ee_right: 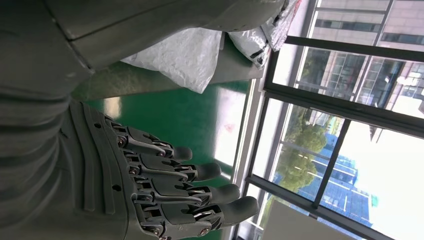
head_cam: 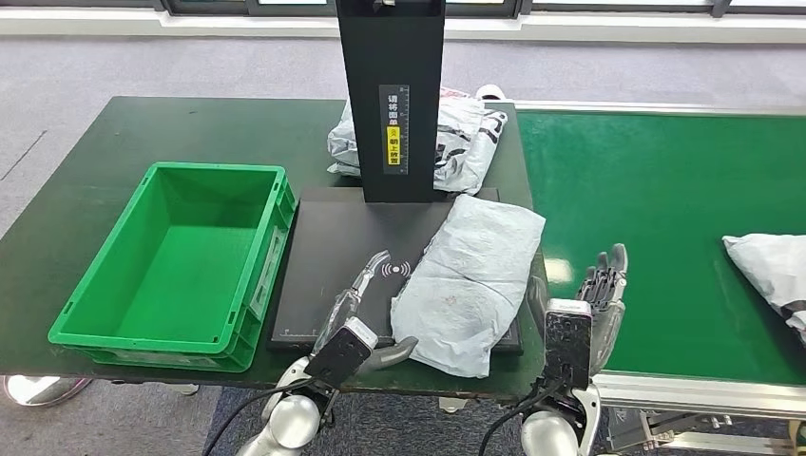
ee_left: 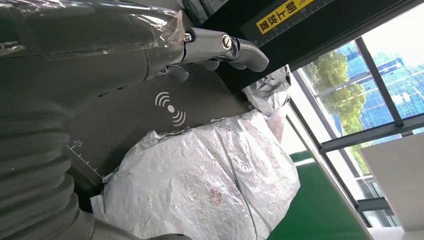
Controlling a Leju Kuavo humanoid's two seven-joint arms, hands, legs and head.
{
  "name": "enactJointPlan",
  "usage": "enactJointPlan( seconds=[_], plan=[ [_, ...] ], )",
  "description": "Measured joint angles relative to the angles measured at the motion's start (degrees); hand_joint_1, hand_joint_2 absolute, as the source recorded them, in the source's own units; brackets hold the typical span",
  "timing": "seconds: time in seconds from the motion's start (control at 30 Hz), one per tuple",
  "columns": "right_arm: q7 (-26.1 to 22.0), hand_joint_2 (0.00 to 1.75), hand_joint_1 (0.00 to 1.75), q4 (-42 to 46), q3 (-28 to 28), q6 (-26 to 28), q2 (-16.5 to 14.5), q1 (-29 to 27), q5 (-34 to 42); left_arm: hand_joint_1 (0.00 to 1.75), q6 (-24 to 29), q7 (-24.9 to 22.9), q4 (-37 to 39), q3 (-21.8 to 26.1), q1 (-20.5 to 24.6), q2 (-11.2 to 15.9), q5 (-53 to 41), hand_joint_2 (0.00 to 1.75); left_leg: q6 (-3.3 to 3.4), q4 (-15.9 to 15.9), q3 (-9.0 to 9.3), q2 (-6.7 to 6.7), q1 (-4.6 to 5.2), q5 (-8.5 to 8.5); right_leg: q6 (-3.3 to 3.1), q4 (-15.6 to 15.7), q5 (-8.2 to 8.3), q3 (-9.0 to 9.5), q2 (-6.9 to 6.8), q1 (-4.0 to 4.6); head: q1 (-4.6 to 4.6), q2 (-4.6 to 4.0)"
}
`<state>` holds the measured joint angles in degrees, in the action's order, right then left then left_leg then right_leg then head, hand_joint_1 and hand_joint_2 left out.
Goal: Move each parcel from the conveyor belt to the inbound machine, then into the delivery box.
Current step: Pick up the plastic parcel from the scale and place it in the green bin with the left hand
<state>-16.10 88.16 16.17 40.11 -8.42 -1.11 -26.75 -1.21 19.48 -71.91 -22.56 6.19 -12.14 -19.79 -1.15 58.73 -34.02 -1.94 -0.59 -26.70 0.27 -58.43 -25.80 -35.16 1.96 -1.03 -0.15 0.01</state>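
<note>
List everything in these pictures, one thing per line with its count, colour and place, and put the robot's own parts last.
Table: one, dark green, under the crate and machine.
Crate: one, green, empty, on the table's left part.
Inbound machine: one, black flat pad with an upright black post, right of the crate.
Grey parcel: one, lying on the pad's right side, overhanging its edge.
White parcel: one, black print, on the table behind the post.
Conveyor belt: one, green, right of the table.
Belt parcel: one, pale grey, at the belt's right edge.
Left hand: one, grey, over the pad beside the grey parcel, holding nothing.
Right hand: one, dark grey, fingers straight, over the belt's near edge.
</note>
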Motion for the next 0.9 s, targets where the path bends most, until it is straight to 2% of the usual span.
enactJointPlan(
  seconds=[0.23,0.4,0.47,0.63,0.7,0.77,0.83,0.9],
  plan=[
    [2.55,1.75,0.00,0.42,-0.09,-0.37,-0.58,0.14,-1.09,0.00,-3.95,-4.16,1.49,-2.16,1.49,0.25,-7.82,1.75,0.00,0.00,-0.01,-0.01,0.00,0.00,0.00,0.00,0.00,0.00,-0.01,0.00,0.00,0.01],
    [4.64,1.75,0.00,1.34,-0.52,-1.80,-1.25,0.08,-2.92,0.00,-5.62,-6.65,6.71,-5.64,4.09,0.23,-12.57,1.75,0.01,0.00,0.00,-0.01,0.01,0.00,0.00,0.00,0.00,0.01,-0.01,-0.01,0.00,0.01],
    [5.20,1.75,0.00,1.64,-0.77,-2.50,-1.46,0.03,-3.40,0.08,-6.53,-7.33,9.87,-7.07,5.56,0.14,-13.70,1.75,0.00,0.01,0.01,-0.01,0.01,0.00,0.01,0.00,0.00,0.01,-0.01,-0.01,0.00,0.02],
    [6.80,1.75,0.00,2.91,-1.19,-4.77,-2.07,-0.52,-4.88,0.55,-7.80,-6.63,20.76,-11.21,9.87,-1.14,-14.98,1.75,0.01,0.01,0.02,-0.02,0.01,0.00,0.01,0.00,0.00,0.05,-0.02,-0.01,0.00,0.01],
    [7.02,1.75,0.00,3.36,-1.44,-5.31,-2.27,-0.82,-5.28,0.90,-7.72,-5.92,24.27,-12.49,11.44,-1.69,-14.91,1.75,0.02,0.01,0.02,-0.04,0.01,0.00,0.01,0.00,0.00,0.08,-0.04,-0.01,0.00,0.01],
    [7.09,1.75,0.00,3.70,-1.73,-5.68,-2.44,-1.01,-5.51,1.37,-7.69,-5.55,26.92,-13.59,12.96,-2.13,-14.61,1.75,0.03,0.01,0.05,-0.08,0.01,0.00,0.02,0.00,-0.01,0.14,-0.08,-0.01,0.00,0.00],
    [7.11,1.75,0.00,4.04,-1.95,-5.98,-2.56,-1.17,-5.59,1.64,-7.80,-5.40,29.01,-14.56,14.33,-2.50,-14.12,1.75,0.05,0.01,0.09,-0.11,0.01,0.00,0.03,0.00,-0.02,0.22,-0.12,-0.01,0.00,0.01],
    [7.10,1.75,0.00,4.30,-2.05,-6.16,-2.61,-1.37,-5.60,1.70,-7.91,-5.30,30.70,-15.38,15.52,-2.72,-13.53,1.75,0.06,0.00,0.15,-0.11,0.01,-0.01,0.05,0.01,-0.04,0.30,-0.13,-0.01,0.00,0.01]
  ],
)
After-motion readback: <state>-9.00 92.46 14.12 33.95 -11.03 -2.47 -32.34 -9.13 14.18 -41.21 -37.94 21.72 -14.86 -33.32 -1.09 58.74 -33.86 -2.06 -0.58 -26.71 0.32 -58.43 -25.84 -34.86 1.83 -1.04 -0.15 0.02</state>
